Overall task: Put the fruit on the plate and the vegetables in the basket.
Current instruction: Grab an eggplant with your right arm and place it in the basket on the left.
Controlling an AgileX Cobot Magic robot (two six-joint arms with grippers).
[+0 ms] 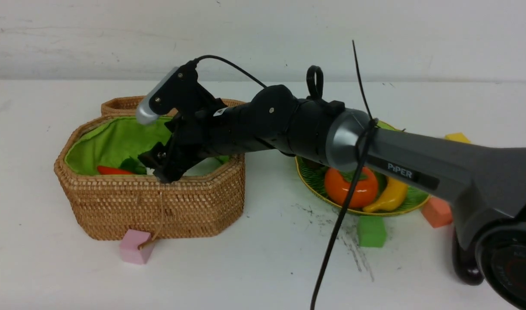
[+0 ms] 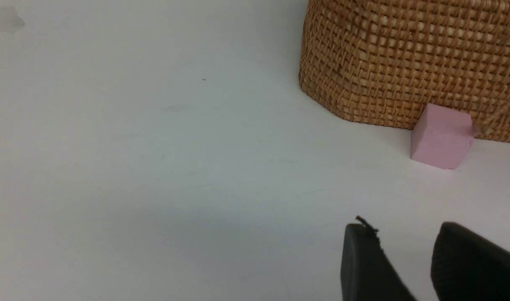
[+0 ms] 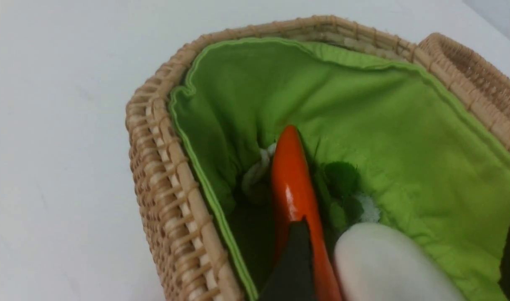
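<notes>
The right jaws [image 1: 166, 165] stand open inside the basket [image 1: 159, 206], holding nothing, with the white radish [image 3: 388, 267] and the red-orange pepper [image 3: 294, 196] lying on the green lining between them. The left jaws [image 2: 409, 267] are partly open and empty over bare tabletop [image 2: 154, 167], near a pink cube [image 2: 442, 136] touching the basket wall. On the plate [image 1: 411, 204] lie the persimmon [image 1: 351, 187] and the banana [image 1: 390, 196]; the arm hides its far part.
</notes>
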